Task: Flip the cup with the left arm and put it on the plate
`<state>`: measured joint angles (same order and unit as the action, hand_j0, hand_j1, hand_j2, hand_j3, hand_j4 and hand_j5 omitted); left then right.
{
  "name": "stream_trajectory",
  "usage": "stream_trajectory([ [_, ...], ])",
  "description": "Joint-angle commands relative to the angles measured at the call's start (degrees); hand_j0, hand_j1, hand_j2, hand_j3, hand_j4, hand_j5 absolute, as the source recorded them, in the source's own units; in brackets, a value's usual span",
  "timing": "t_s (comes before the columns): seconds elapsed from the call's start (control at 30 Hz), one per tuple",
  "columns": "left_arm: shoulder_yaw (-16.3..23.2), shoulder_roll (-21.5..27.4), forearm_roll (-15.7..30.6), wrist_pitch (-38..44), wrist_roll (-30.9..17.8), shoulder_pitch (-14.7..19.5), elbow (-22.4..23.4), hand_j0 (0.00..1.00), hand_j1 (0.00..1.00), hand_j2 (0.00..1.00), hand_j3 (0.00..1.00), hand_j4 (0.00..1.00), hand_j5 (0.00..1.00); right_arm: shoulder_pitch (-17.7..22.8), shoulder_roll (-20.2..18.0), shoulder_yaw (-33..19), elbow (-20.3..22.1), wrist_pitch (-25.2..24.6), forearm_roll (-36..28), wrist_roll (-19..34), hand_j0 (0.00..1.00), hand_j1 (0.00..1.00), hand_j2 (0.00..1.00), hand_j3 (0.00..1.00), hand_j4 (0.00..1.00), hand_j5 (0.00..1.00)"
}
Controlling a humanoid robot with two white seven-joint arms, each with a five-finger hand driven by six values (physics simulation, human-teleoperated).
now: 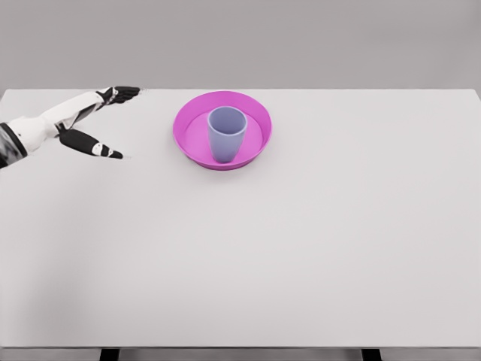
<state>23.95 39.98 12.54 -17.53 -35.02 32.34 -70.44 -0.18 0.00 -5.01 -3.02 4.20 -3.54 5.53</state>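
A plain white worktop (301, 248) carries 1 blue cup (226, 133), standing upright, mouth up, inside the pink plate (259, 113), so the placing looks done. The left hand (98, 120) hangs well apart to the left, fingers spread and holding nothing, apparently clear of the cup to avoid knocking it.

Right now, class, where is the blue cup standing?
In the head view the blue cup stands upright, mouth up, inside the pink plate at the table's far middle, right of the open left hand.
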Motion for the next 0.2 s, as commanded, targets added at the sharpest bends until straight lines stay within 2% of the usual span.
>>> stream_trajectory([
  [0.0, -0.66, 1.95, 0.38, 0.3, 0.02, 0.0, -0.05, 1.0, 1.0, 1.0, 1.0, 1.0, 1.0, 0.0, 0.0, 0.0, 0.03, 0.02, 0.02, 0.01, 1.0, 1.0, 1.0, 1.0, 1.0, 1.0],
  [0.17, -0.66, 2.12, 0.47, 0.39, 0.02, -0.26, -0.14, 1.0, 1.0, 1.0, 1.0, 1.0, 1.0, 0.0, 0.0, 0.0, 0.03, 0.02, 0.02, 0.01, 1.0, 1.0, 1.0, 1.0, 1.0, 1.0],
])
